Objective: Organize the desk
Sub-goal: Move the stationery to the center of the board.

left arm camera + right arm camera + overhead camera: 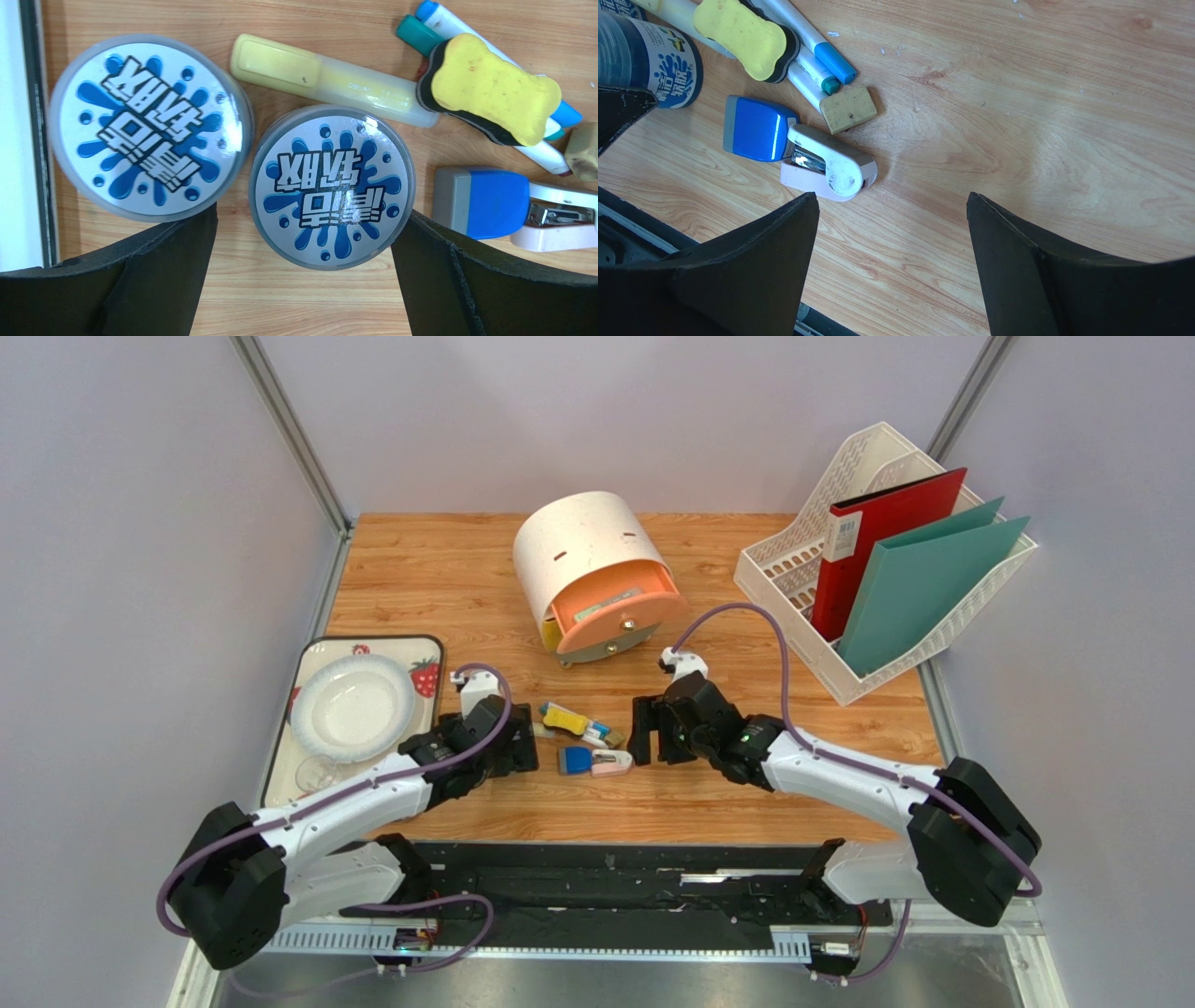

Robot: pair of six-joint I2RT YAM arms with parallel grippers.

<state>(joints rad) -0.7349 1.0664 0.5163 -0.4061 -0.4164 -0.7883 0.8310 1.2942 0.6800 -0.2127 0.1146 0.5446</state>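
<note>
**Top external view: two open pincers over a cluttered wood-grain tabletop**

The tabletop [421,574] fills the middle of the scene. It is light orange-brown wood grain, bounded by metal frame posts [288,427] and plain grey walls [140,546] on three sides. A black rail [631,875] runs along its near edge between the arm bases.

At the left edge lies a white strawberry-print tray [421,651] carrying a white plate [347,707]. Toward the back stands a cream cylindrical organiser [589,560] with its orange drawer pulled partly out. At the back right, a white mesh file rack [786,574] holds a red folder [884,532] and teal folders [926,581].

Small stationery is heaped at the centre front. In the left wrist view, two round lids with a blue splash print sit just beside each other, one at the left [149,126] and one at the centre [331,185]. Beyond them lie a yellow highlighter [330,80], a yellow bone-shaped sponge [491,87] resting across some markers [421,35], a tan eraser [582,150], and a blue and white stapler [512,206].

The left pincer [305,231] stands wide, with its fingers flanking the central lid. A strip of wood shows at the left finger, and contact on the other side cannot be judged.

The right pincer [891,203] is also spread wide and holds nothing. Only bare wood lies between its fingers, and the stapler is just to its left.
</note>
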